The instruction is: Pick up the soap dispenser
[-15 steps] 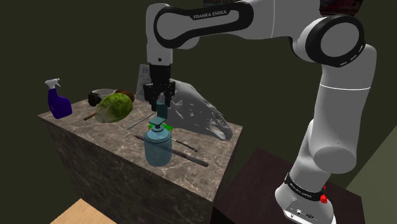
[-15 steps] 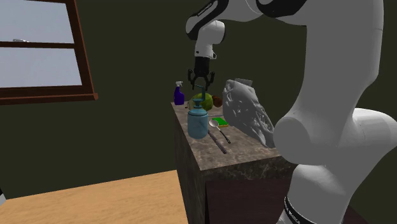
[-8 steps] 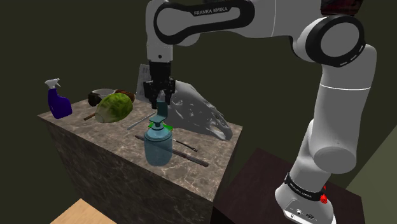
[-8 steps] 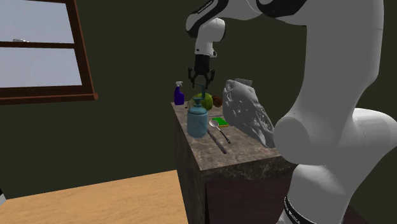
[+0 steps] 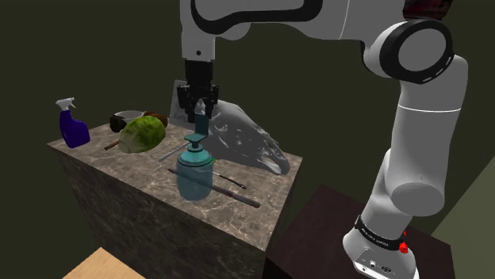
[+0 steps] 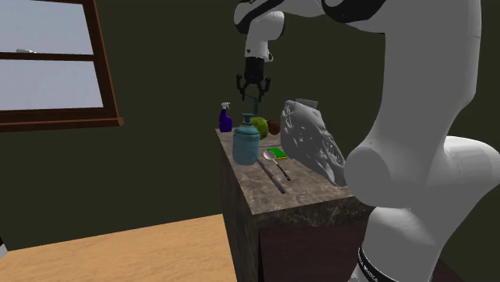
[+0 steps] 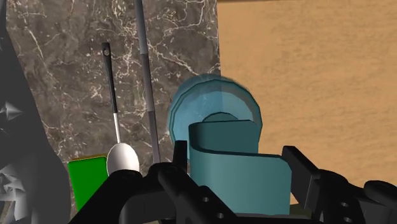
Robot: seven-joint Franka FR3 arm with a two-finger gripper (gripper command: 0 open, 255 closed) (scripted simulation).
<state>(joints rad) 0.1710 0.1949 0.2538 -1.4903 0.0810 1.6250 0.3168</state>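
Jaws: my gripper points straight down, and the jaws pinch the teal pump head from both sides. In the wrist view the two black fingers press against its flanks with no gap that I can see.
Soap dispenser: the round teal bottle hangs upright under the gripper, at the front edge of the marbled counter. In the wrist view its body shows partly over the wooden floor.
Done: as I read it, the approach and the closing are finished and the hold sits on the pump, not the body.
Lift: I judge the base is already clear of the counter. None of these angles shows me a plain gap beneath it, but it has risen with the gripper.
Left: keep it plainly free of the counter, and hold it there steadily.
Watch: the bottle is wide under a narrow pump, so I expect it may swing or twist on that hold. A slow, straight rise seems wise.
Neighbours: a spoon and a green sponge lie just beside the dispenser. A grey crumpled shape sits behind it. A purple spray bottle stands well apart at the far end.
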